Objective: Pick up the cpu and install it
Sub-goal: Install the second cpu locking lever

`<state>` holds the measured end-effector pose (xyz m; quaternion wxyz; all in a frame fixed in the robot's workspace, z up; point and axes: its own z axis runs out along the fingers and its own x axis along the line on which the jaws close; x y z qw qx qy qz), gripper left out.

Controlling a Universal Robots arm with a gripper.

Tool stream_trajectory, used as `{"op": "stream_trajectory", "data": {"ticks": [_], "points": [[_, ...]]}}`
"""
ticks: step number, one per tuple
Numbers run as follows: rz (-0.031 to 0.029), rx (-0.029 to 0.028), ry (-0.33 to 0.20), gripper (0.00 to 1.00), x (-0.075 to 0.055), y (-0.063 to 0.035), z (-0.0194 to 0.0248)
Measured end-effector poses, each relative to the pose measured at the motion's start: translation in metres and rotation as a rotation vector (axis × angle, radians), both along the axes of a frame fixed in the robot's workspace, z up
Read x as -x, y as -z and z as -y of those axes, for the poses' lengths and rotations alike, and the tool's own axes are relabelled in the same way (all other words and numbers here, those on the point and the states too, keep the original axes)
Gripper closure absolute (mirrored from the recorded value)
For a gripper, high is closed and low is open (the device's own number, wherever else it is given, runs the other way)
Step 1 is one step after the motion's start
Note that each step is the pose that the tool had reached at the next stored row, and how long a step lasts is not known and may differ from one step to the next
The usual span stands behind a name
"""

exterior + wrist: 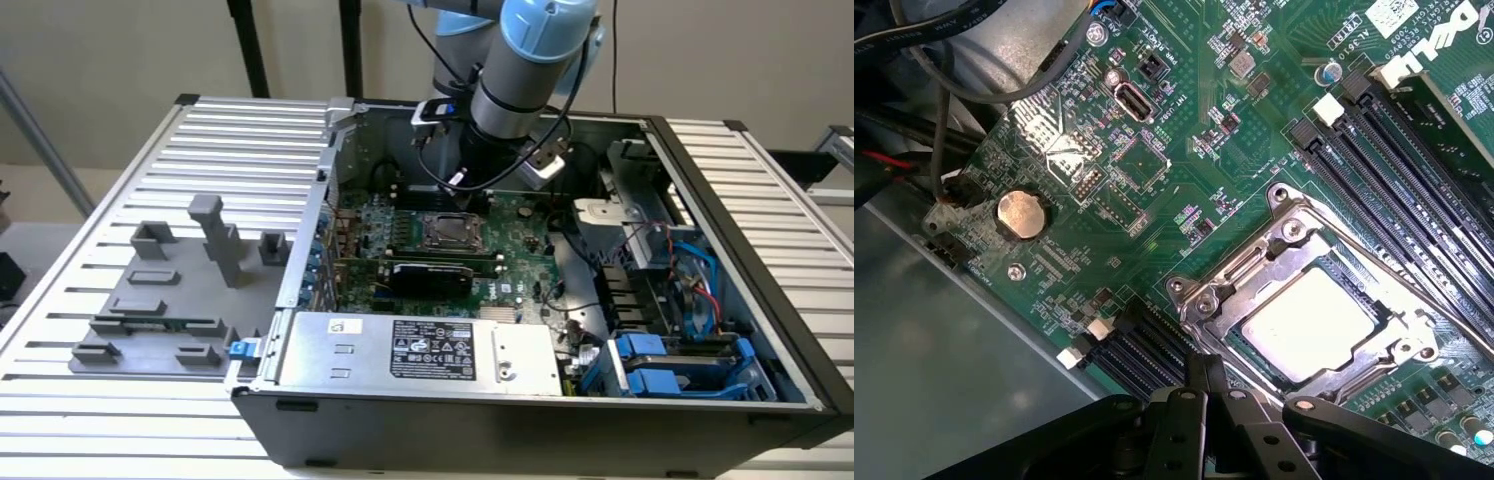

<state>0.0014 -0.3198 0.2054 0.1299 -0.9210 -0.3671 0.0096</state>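
In the exterior view, the arm reaches down into the open computer case, which lies on its side on a ribbed counter. The wrist hangs over the upper part of the green motherboard, just behind the socket frame, where a pale square sits in the middle. On the exterior view's left, a grey fixture tray with upright holders stands right beside the case; I cannot tell whether any chip remains there. A power supply fills the near part of the case.

In the wrist view, the cpu lies flat inside the metal socket frame, silver top facing up, with the retention plate lying around it. The jaws are clenched with nothing between them (their black tips close together, just beside the socket's corner and apart from the chip). Memory slots run alongside the socket, and a coin cell sits further off.

Judging from this, placement looks done: the chip is seated in the socket and released. Whether the latch is fully locked I cannot tell.
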Motion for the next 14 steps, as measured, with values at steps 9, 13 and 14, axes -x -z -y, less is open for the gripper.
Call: {"op": "stream_trajectory", "data": {"ticks": [9, 13, 14], "points": [[-0.0001, -0.0002, 0.0, 0.89, 0.0, -0.0133, 0.0104], [0.0001, 0.0004, 0.0, 0.89, 0.001, -0.0199, 0.0206], [0.0003, 0.0004, 0.0, 0.89, 0.001, -0.0209, 0.023]]}}
